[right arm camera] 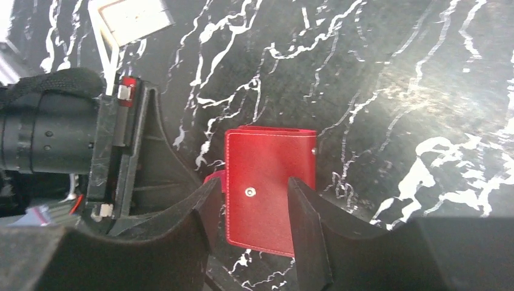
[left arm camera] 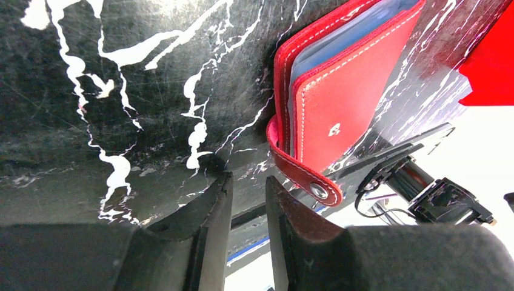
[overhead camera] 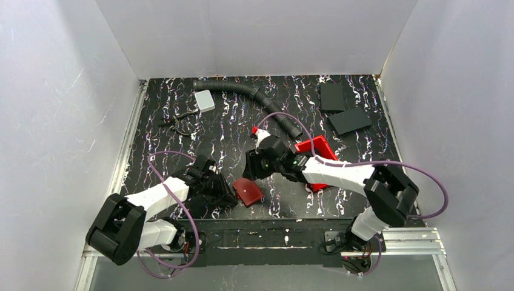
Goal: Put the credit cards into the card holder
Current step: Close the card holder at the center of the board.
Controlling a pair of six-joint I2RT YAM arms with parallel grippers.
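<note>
**The red wallet [overhead camera: 248, 191] is being flanked by both grippers at the near edge of the table [overhead camera: 303, 103].**

From above, the left gripper [overhead camera: 227, 193] is being held at the wallet's 9 o'clock and the right gripper [overhead camera: 251, 171] at its 12 o'clock. A red bin [overhead camera: 315, 145] at 2 o'clock is being partly hidden by the right arm. Only the left wrist view is showing pale blue cards [left arm camera: 351, 36] tucked between the covers. The left jaws are being held barely apart on nothing. The right jaws are being held about half open, gripping nothing.
</note>
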